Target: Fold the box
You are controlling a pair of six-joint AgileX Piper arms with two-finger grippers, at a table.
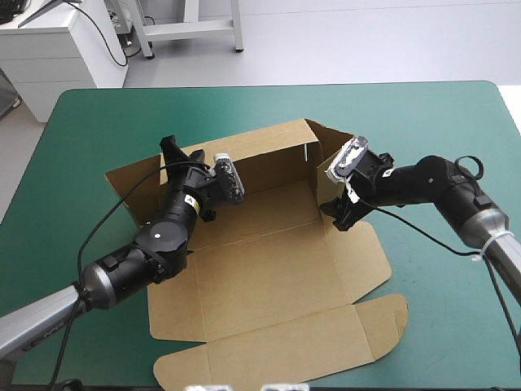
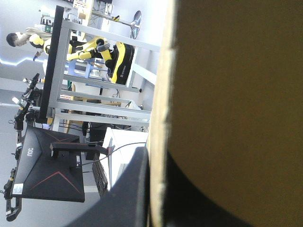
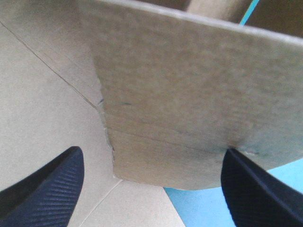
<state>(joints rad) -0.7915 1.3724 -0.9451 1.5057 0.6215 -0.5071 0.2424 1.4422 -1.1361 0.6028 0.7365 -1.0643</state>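
The brown box (image 1: 269,269) lies open on the teal-green cover, its lid panel (image 1: 285,350) flat toward the near edge. The back wall (image 1: 273,151) stands raised, and a side flap (image 1: 330,163) stands up at its right end. My left gripper (image 1: 172,155) is at the wall's left end, shut on the board; in the left wrist view the board's edge (image 2: 158,94) runs between the fingers (image 2: 130,194). My right gripper (image 1: 335,213) is raised at the box's right side. It is open, and the raised flap (image 3: 189,94) stands just ahead of its fingers (image 3: 52,189).
Bare teal-green cover (image 1: 440,122) surrounds the box on the far side and to the right. The box's lid tabs reach close to the table's near edge (image 1: 391,383). A white cabinet (image 1: 49,41) stands beyond the far left corner.
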